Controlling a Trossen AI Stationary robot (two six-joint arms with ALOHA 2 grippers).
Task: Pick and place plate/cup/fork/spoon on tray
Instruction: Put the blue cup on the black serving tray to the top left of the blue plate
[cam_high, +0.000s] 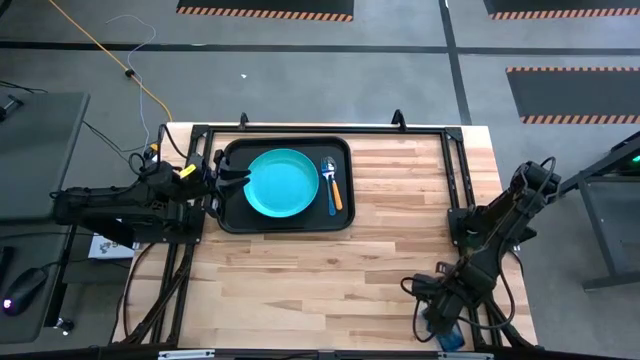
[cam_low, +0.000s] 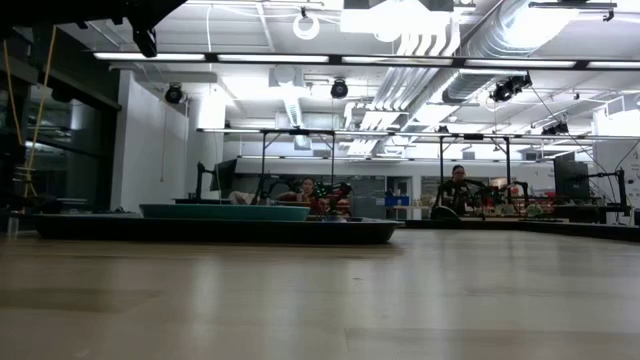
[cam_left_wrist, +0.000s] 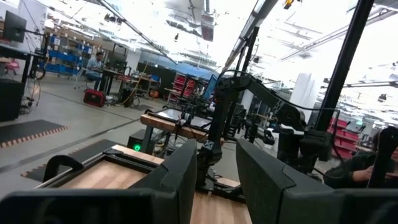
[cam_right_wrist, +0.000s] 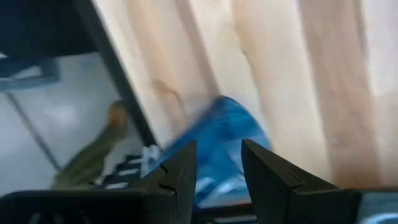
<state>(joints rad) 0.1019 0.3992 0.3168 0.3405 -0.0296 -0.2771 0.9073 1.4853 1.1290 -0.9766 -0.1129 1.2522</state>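
The black tray (cam_high: 228, 215) lies at the table's far left and also shows in the low view (cam_low: 220, 231). On it lie the turquoise plate (cam_high: 283, 183), the teal-handled fork (cam_high: 326, 172) and the orange-handled spoon (cam_high: 336, 192). My left gripper (cam_high: 228, 180) hovers open and empty at the tray's left rim. My right gripper (cam_high: 438, 312) is open at the table's near right edge. The blue cup (cam_high: 447, 336) lies just beyond its fingertips at that edge. In the right wrist view the cup (cam_right_wrist: 219, 134) is blurred and wider than the gap between the fingers. My right gripper points down at the blue cup (cam_right_wrist: 214, 149) from above. The cup shows past the gap between the fingers, and I cannot tell whether they touch it.
Bare wooden tabletop (cam_high: 330, 275) stretches between the tray and my right arm. A black metal frame (cam_high: 455, 170) runs along the table's sides. People sit at benches in the room beyond the table (cam_low: 458, 185).
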